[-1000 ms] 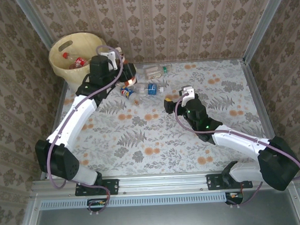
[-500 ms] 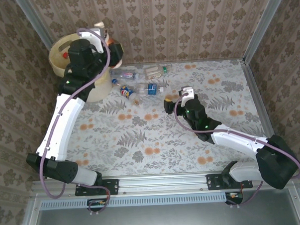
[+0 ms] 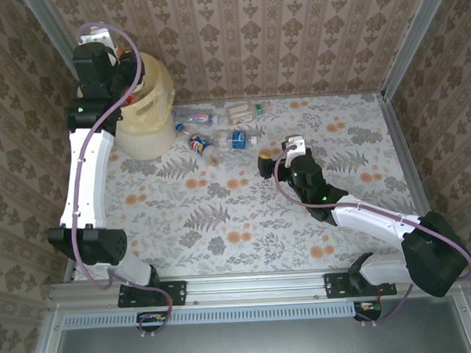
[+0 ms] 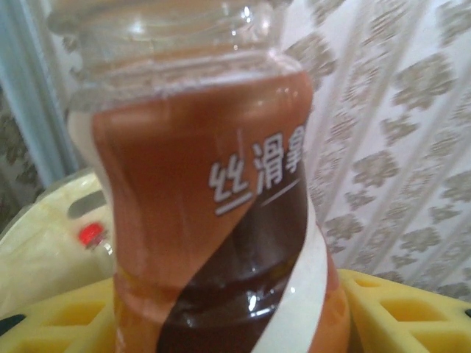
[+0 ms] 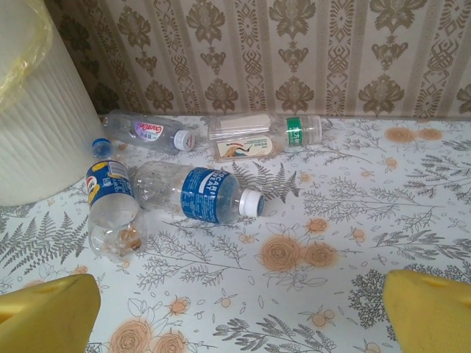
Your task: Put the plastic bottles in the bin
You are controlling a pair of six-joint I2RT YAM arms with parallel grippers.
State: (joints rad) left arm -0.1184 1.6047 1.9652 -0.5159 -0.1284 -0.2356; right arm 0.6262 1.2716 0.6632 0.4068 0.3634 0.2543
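Left end effector (image 4: 228, 323) is high over the bin (image 3: 149, 122) at the far-left corner of the surface (image 3: 245, 215), clamped on a brown-labelled bottle (image 4: 206, 184), with the yellow pads (image 4: 51, 323) hugging its lower body, neck up. Beneath it you can see the bin's cream wall and a red cap (image 4: 90, 234) lying inside, so the drop zone looks to be right underneath. The key now is to get the whole bottle inside the rim line before the jaws part. Then open fully in one go, so it falls straight instead of tipping onto the rim, and lift out without clipping the bin. Across the way, the right end effector (image 5: 239, 312) sits low near the middle of the surface, jaws wide and empty. It faces four bottles along the far edge just beside the bin, and the blue-labelled bottle (image 5: 199, 195) lies nearest, the likely next pick
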